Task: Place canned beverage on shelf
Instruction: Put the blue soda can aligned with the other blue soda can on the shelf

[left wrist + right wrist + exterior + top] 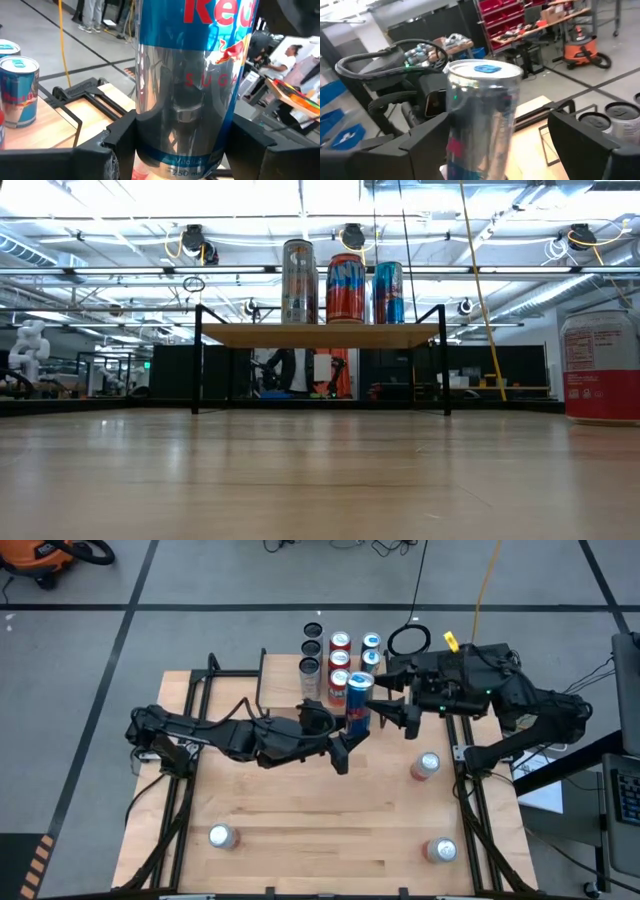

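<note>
Your left hand is clamped on the blue-and-silver can, fingers pressed against its lower body, can upright. Your right hand sits right across from it, fingers spread either side of the same can near its top, and whether they touch it you cannot tell from here.

From above you get the layout: the shelf lies just beyond both hands, with a cluster of cans standing on it, and three loose cans on the table on the near side of the hands — one close below your right hand, two more well off toward the front edge.

The low view misses both hands entirely, but it shows three cans lined up on the shelf's top board: a silver one, an orange one reading "FANTA" in part, a blue one. A white can with a nutrition panel stands at the right edge.

Left wrist view gives the writing: "Red" in red letters, "SUGA" faintly below, "250 m" near the base. Right wrist view shows the blue pull-tab lid.
</note>
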{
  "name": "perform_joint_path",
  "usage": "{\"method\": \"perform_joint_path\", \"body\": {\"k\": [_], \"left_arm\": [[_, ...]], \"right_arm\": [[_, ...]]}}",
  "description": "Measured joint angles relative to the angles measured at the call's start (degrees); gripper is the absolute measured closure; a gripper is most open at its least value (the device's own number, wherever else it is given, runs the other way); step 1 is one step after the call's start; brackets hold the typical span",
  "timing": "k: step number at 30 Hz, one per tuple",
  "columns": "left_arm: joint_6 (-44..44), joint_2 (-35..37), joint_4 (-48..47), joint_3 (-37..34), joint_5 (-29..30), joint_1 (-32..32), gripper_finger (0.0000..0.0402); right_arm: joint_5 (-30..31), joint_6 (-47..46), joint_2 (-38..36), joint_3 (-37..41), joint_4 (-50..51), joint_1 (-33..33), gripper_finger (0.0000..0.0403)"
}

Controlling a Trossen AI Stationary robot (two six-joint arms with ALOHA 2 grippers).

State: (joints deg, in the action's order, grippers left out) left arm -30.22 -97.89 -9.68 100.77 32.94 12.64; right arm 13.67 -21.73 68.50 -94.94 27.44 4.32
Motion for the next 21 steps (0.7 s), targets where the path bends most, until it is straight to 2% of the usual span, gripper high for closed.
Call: {"method": "perform_joint_path", "body": {"k": [6,11,21], "left_arm": [[-0.9,-1.5,0.54,0.0,0.14,0.05,0.0173],[-1.08,-2.31,0.34,0.0,0.29,0.57,0.0173],[-0.92,-2.38,0.06,0.0,1.51,0.6,0.0173]], "right_arm": [[-4.77,-0.62,1.96,0.0,-0.19,-1.6,0.0087],[-5.03,-1.55,2.46,0.0,-0.18,-2.26,0.0091],[-5.0,-1.42,1.31,0.0,1.31,-2.26,0.0127]]}}
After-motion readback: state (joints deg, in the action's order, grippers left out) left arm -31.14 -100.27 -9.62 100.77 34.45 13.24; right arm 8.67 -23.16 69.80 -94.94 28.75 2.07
